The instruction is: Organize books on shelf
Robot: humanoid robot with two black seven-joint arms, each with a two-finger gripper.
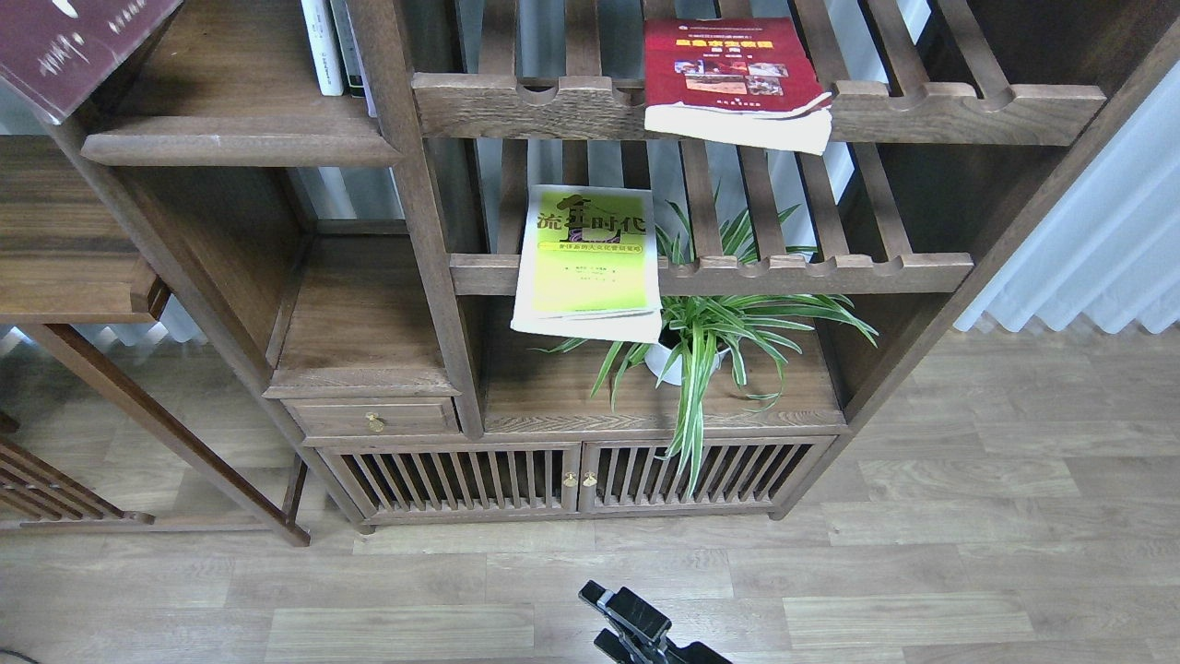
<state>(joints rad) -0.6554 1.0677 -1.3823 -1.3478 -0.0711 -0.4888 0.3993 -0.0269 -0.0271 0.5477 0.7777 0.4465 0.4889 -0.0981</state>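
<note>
A corner of the dark maroon book (74,41) with white characters pokes in at the top left, tilted, above the left end of the solid shelf (230,138); what holds it is out of view. On the upper slatted rack the red book (728,74) lies flat, overhanging the front rail. The lime-yellow book (590,258) rests on the lower slatted rack, hanging over its rail. My right gripper (601,616) is low at the bottom centre, over the floor, far from all books, its two fingers apart and empty. My left gripper is out of view.
Slim white and grey-spined books (332,46) stand upright at the right end of the solid shelf. A potted spider plant (710,332) sits under the lower rack beside the lime-yellow book. Below are a drawer (373,420) and slatted cabinet doors (572,475). A curtain (1088,240) hangs at right.
</note>
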